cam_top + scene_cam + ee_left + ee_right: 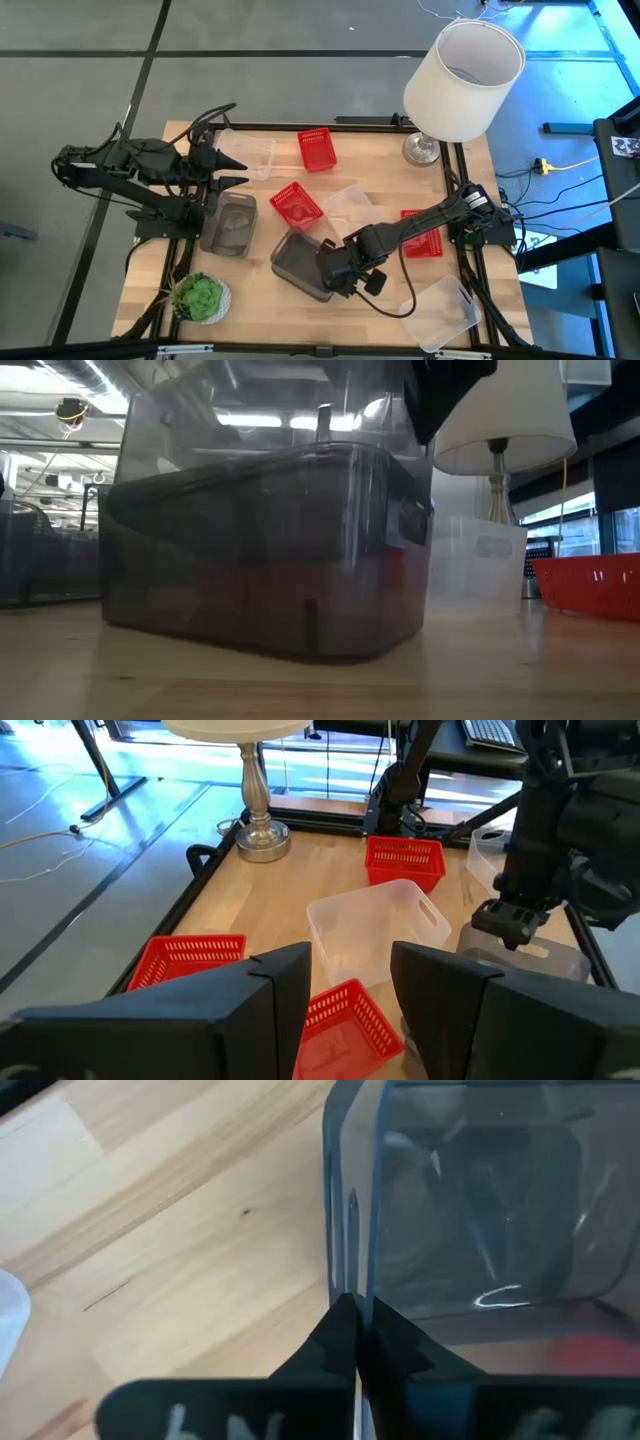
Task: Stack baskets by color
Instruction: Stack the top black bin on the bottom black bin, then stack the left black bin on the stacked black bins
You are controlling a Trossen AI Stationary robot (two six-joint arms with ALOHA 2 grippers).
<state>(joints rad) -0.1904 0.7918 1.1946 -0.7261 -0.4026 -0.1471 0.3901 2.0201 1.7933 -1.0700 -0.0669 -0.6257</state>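
Observation:
A dark grey basket (298, 262) (265, 550) sits on the table near the front centre, with my right gripper (337, 268) (355, 1325) shut on its wall. A second dark grey basket (230, 222) stands to its left. Three red baskets (317, 150) (296, 203) (422, 232) and three clear baskets (250, 152) (350, 205) (445, 312) lie spread over the table. My left gripper (238, 170) (350, 1010) hovers open above the table's left side, holding nothing. My right gripper pinches the dark grey basket's wall at its top edge (350, 1250), on the side toward the table's right, one finger inside the basket and one outside. The fingers come steeply from above. The basket's bottom (300, 650) rests on the table.
A white lamp (463, 80) stands at the far right corner. A green potted plant (200, 297) is at the near left corner. Bare wood shows along the near edge between the plant and the clear basket.

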